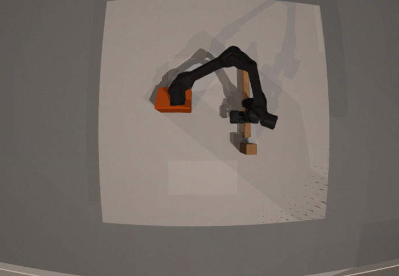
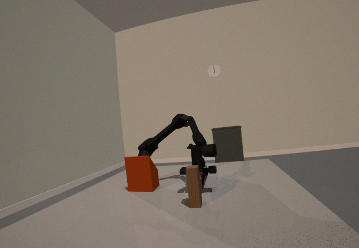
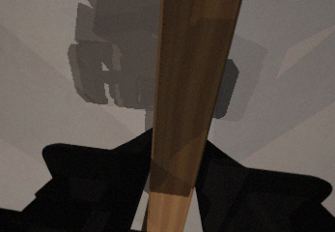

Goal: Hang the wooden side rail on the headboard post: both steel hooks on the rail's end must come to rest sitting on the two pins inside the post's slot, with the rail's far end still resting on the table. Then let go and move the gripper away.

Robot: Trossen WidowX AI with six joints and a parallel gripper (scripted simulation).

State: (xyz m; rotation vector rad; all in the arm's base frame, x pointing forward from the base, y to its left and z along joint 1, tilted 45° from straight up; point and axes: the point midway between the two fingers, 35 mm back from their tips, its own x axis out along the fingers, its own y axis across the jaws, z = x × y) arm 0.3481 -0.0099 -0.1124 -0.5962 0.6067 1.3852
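The wooden side rail (image 1: 246,130) (image 3: 189,97) runs lengthwise under the arm, toward the post. My gripper (image 1: 245,116) (image 3: 175,130) is shut on the rail, with one finger on each side of it. The wooden headboard post (image 1: 251,149) (image 2: 194,187) stands upright just beyond the rail's hooked end. The steel hooks (image 1: 246,140) show as small grey metal in the narrow gap between rail and post. The slot and pins are hidden, so I cannot tell whether the hooks sit on the pins. The rail's far end is hidden under the arm in the top view.
The orange block (image 1: 173,100) (image 2: 138,174) under the arm's base is left of the rail. The pale table (image 1: 134,146) (image 2: 83,210) carries everything. A dark grey cabinet (image 2: 227,144) stands behind the table. Arm shadows fall across the table around the rail.
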